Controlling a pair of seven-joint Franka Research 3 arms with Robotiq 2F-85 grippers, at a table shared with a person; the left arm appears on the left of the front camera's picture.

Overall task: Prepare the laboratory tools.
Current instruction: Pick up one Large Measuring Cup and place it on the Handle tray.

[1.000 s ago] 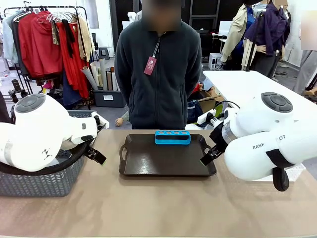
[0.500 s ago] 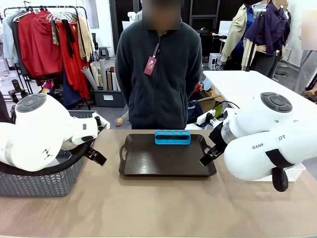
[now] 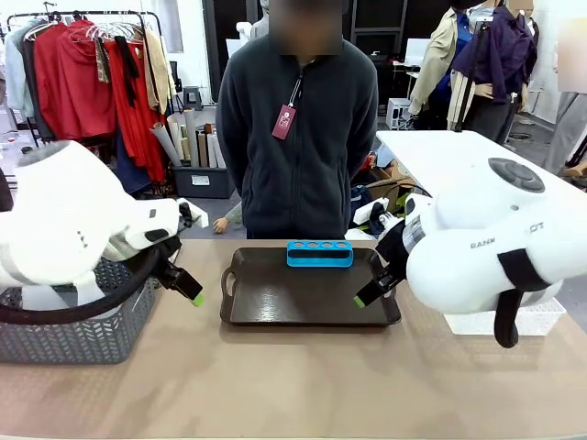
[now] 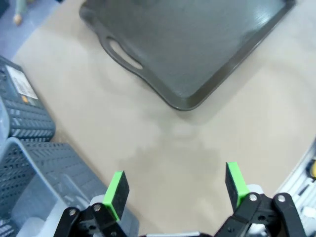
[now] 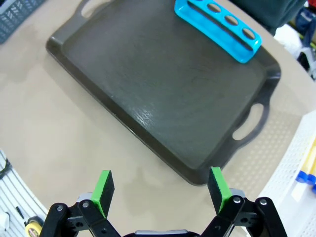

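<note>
A small blue rack [image 3: 319,253] with empty holes stands at the far edge of the dark brown tray [image 3: 275,307]; the right wrist view shows the blue rack [image 5: 217,29] on the tray [image 5: 163,98] too. My left gripper [image 4: 173,190] is open over bare table just left of the tray's handle [image 4: 123,52], with nothing between its green pads [image 4: 116,190]. My right gripper [image 5: 160,190] is open above the tray's near right corner, also empty. In the front view the left gripper [image 3: 188,291] and right gripper [image 3: 367,295] hang at either side of the tray. The beaker and flask are out of view; the tubes show in the white basket in the right wrist view.
A grey mesh basket [image 3: 83,330] sits at the table's left, partly behind my left arm. A white basket [image 3: 514,321] stands at the right, its edge [image 5: 291,168] close to the tray handle. A person [image 3: 298,119] stands at the far side with hands behind the back.
Both arms have shifted: the left gripper's tip has risen slightly and swung right toward the tray, and the right gripper has moved left over the tray's near right corner.
</note>
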